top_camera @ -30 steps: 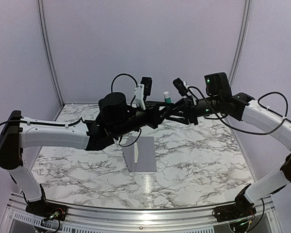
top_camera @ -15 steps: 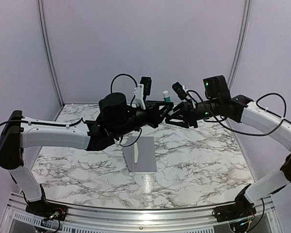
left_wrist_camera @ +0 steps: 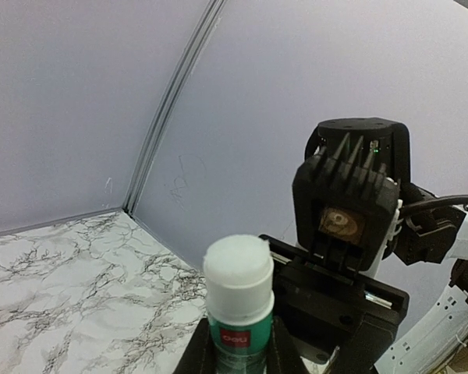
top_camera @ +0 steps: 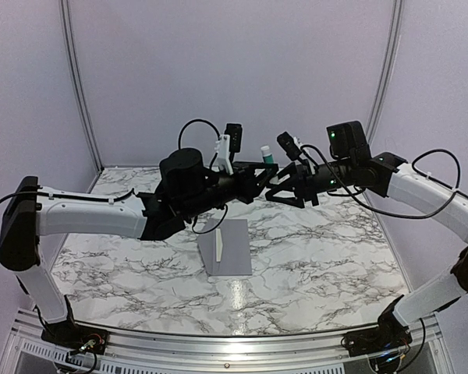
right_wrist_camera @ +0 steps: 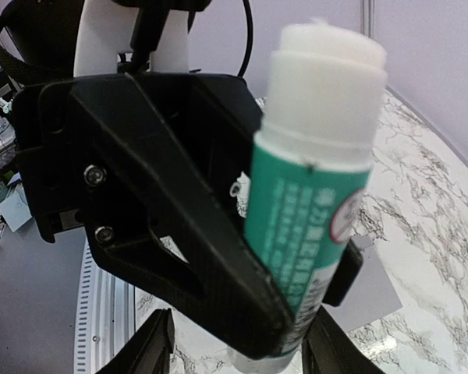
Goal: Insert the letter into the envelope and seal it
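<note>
Up above the far half of the table [top_camera: 335,257], the left gripper [left_wrist_camera: 235,360] has its fingers closed tight on the lower body of a glue stick [left_wrist_camera: 238,304]. The stick stands upright, long axis vertical, green label below and white end on top. Whether that white end is a cap or bare glue I cannot tell.

The right gripper [right_wrist_camera: 246,351] faces it from just beside. Its fingers stand apart on either side of the stick's base and grip nothing. Both arms reach in from their own sides and meet nose to nose, well clear of the tabletop.

Below and nearer the bases, the envelope [top_camera: 232,251] lies flat on the marble, its long axis running roughly near to far. A paler strip rises along its left part, probably the open flap. No loose letter shows anywhere. It may already be inside, though the pictures do not settle that.

The sealing step looks to be in hand, with the glue being readied between the two grippers. If the cap is on, the right fingers need to close on the white end and pull it off along the stick's axis while the left holds firm. After that, the stick must be tipped white end down and carried to the flap.
</note>
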### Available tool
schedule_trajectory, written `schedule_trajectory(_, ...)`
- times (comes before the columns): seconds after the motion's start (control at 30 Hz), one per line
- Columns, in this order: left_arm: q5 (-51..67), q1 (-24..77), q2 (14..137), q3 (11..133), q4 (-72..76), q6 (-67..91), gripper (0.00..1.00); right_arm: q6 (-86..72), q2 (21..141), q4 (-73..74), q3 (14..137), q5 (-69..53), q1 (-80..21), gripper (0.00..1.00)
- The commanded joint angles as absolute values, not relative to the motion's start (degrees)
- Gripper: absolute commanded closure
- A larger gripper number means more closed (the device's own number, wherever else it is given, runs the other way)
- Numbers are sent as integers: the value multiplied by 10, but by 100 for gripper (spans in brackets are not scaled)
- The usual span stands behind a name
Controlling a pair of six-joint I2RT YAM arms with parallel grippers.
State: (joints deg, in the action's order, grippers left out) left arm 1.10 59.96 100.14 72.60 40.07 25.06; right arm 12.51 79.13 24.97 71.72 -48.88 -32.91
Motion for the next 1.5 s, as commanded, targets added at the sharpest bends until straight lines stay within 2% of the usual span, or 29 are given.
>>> schedule_trajectory(0.0, 32, 595, 1012, 745, 430, 263, 100, 120, 782, 246, 737, -491, -329, 49)
schedule_trajectory(0.07, 34, 595, 1013, 746, 431, 265, 100, 117, 784, 243, 738, -492, -327, 51)
schedule_trajectory(0.2, 35, 595, 1012, 744, 432, 265, 100, 116, 785, 239, 737, -500, -326, 62)
schedule_trajectory(0.5, 45, 595, 1014, 745, 433, 272, 100, 108, 784, 230, 737, -498, -319, 62)
schedule_trajectory(0.67, 46, 595, 1014, 745, 433, 272, 100, 107, 785, 226, 735, -504, -316, 73)
schedule_trajectory(0.8, 50, 594, 1015, 744, 433, 275, 100, 113, 783, 227, 733, -518, -314, 76)
schedule_trajectory(0.97, 53, 594, 1013, 743, 433, 276, 100, 125, 784, 226, 729, -611, -303, 100)
schedule_trajectory(1.13, 102, 590, 1010, 741, 443, 269, 100, 81, 798, 192, 701, -886, -283, 100)
schedule_trajectory(1.23, 157, 588, 1013, 741, 457, 268, 100, 37, 802, 165, 691, -974, -279, 100)
schedule_trajectory(1.33, 178, 588, 1015, 741, 465, 272, 100, 19, 788, 141, 683, -970, -273, 100)
schedule_trajectory(1.37, 177, 588, 1014, 741, 467, 272, 100, 7, 781, 124, 677, -935, -268, 96)
schedule_trajectory(1.47, 153, 588, 1007, 739, 469, 271, 100, 24, 758, 160, 667, -777, -242, 69)
